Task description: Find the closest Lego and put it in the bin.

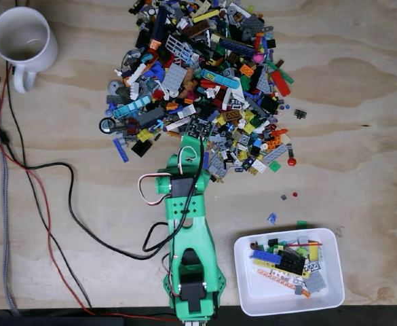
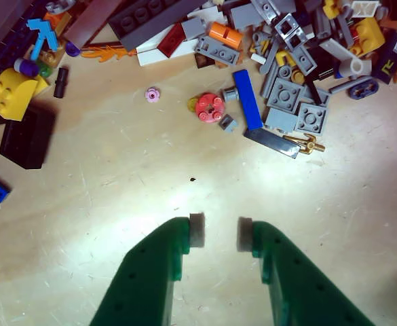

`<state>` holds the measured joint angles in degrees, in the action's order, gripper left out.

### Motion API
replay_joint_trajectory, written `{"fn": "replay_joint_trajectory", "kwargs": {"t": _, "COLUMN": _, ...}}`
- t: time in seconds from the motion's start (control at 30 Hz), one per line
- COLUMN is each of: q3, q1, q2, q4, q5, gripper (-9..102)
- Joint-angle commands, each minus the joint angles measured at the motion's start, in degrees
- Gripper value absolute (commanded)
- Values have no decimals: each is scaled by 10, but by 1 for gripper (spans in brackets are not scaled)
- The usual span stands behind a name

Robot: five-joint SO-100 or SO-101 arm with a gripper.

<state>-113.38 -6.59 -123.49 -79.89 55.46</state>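
One end effector [image 2: 217, 233] nearly shut, over bare wood

A white mug [image 1: 22, 37] stands at the top left corner of the fixed view on the plywood table [image 1: 361, 102]; its handle points down in that view; the inside looks stained brown. Black, red and grey cables [image 1: 45, 197] run over the left part of the table; one black cable curves to the right across the wood; a dark strip lies along the bottom edge.
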Motion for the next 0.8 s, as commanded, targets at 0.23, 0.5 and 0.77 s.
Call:
{"fn": "replay_joint_trajectory", "kwargs": {"t": 0.23, "q3": -10, "q1": 33, "q2": 64, "q4": 72, "q5": -49, "gripper": 10}}
{"fn": "replay_joint_trajectory", "kwargs": {"t": 0.5, "q3": -18, "q1": 9, "q2": 141, "q4": 137, "q5": -74, "gripper": 13}}
{"fn": "replay_joint_trajectory", "kwargs": {"t": 0.77, "q3": 43, "q1": -40, "q2": 286, "q4": 227, "q5": -123, "gripper": 13}}
